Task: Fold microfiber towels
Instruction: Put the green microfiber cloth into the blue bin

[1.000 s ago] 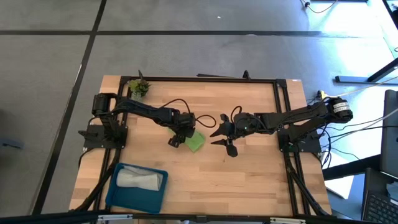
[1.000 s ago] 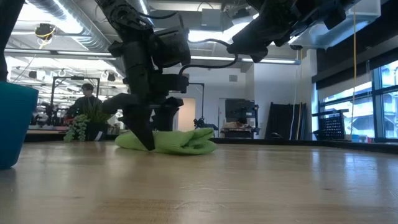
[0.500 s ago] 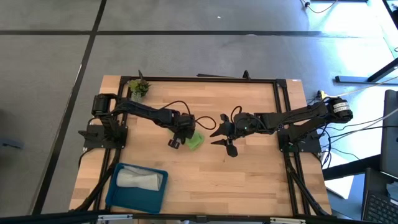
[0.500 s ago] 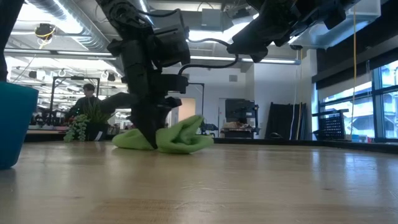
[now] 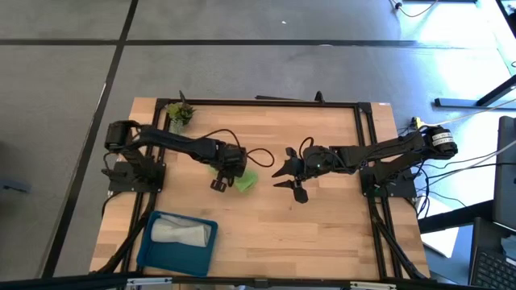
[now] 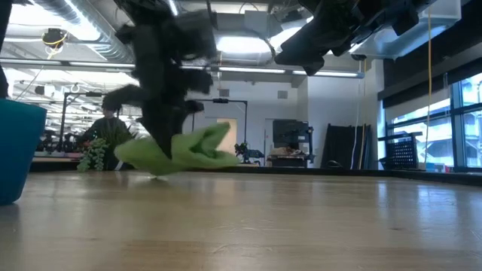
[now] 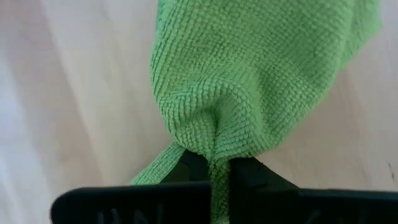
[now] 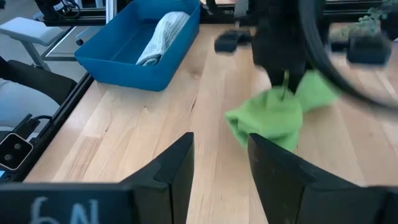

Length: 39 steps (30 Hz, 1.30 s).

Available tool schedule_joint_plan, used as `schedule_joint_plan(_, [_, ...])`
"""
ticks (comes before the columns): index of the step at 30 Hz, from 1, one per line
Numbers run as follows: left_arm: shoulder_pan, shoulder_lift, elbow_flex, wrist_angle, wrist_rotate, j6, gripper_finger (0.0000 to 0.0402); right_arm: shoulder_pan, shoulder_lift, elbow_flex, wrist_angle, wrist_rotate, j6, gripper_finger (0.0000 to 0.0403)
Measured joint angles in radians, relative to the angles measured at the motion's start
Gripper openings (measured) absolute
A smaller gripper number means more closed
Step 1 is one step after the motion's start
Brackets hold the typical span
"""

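The left gripper (image 5: 228, 171) has just snapped shut on the green towel (image 5: 245, 180) and now lifts it near the middle of the frame, while the right gripper (image 5: 292, 171) waits half open.

left gripper (image 5: 228, 169) is clamped shut, pinching the green towel (image 5: 244, 179), arm stretched toward the middle. right gripper (image 5: 284, 171) just hangs nearby, fingers (image 8: 171, 167) apart, holding nothing.
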Motion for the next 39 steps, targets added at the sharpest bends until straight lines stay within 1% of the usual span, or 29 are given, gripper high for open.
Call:
schedule_joint_plan(4, [-0.037,-0.088,0.002,-0.049,-0.056,-0.037,0.0002,0.0,0.0,0.0,0.0,0.0,0.0,0.0152])
schedule_joint_plan(9, [-0.094,-0.219,0.002,-0.151,-0.075,-0.136,0.0003,0.0,0.0,0.0,0.001,0.0,0.0,0.0152])
schedule_joint_plan(12, [-0.152,-0.295,0.002,-0.242,-0.137,-0.211,0.0002,0.0,0.0,0.0,0.001,0.0,0.001,0.0152])
schedule_joint_plan(15, [-0.221,-0.366,0.002,-0.34,-0.189,-0.321,0.0002,0.0,0.0,0.0,0.001,0.0,0.0,0.0152])
schedule_joint_plan(20, [-0.365,-0.453,0.003,-0.434,-0.196,-0.543,0.0002,0.0,0.0,0.0,0.001,0.0,0.0,0.0152])
schedule_joint_plan(24, [-0.504,-0.483,0.003,-0.466,-0.196,-0.684,0.0002,0.0,0.0,0.0,0.0,0.0,0.0,0.0152])
schedule_joint_plan(31, [-0.758,-0.485,0.003,-0.469,-0.195,-0.934,0.0001,0.0,0.0,0.0,0.0,0.0,0.001,0.0152])
schedule_joint_plan(36, [-0.914,-0.485,0.003,-0.418,-0.197,-1.105,0.0001,0.0,0.0,0.0,0.001,0.0,0.0,0.0152])
schedule_joint_plan(39, [-0.991,-0.476,0.003,-0.358,-0.23,-1.173,0.0,0.0,0.0,0.0,0.001,0.0,-0.002,0.0152])
